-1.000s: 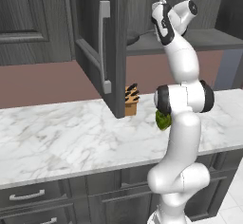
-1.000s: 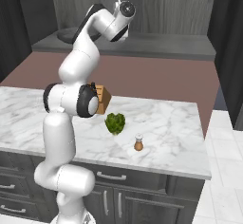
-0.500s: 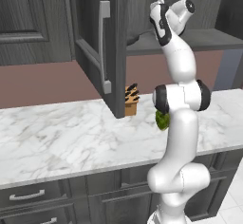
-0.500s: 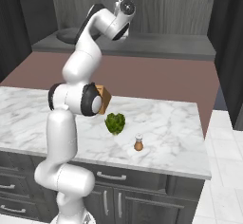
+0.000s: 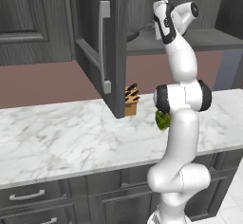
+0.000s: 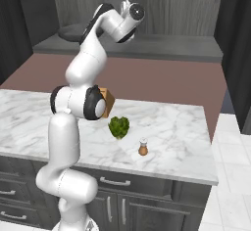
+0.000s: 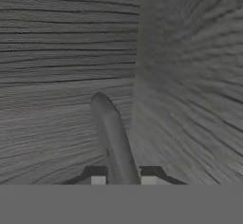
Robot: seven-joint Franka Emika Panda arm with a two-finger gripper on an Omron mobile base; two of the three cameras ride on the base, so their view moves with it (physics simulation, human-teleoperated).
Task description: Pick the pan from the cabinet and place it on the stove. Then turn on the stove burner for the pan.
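Dark grey pan (image 6: 73,31), thin straight handle (image 7: 114,140).

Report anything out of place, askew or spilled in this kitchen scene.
Nothing stands out. The cabinet door hangs open, the pan is held by its handle in the gripper, and the knife block, green vegetable and shaker rest on the counter.
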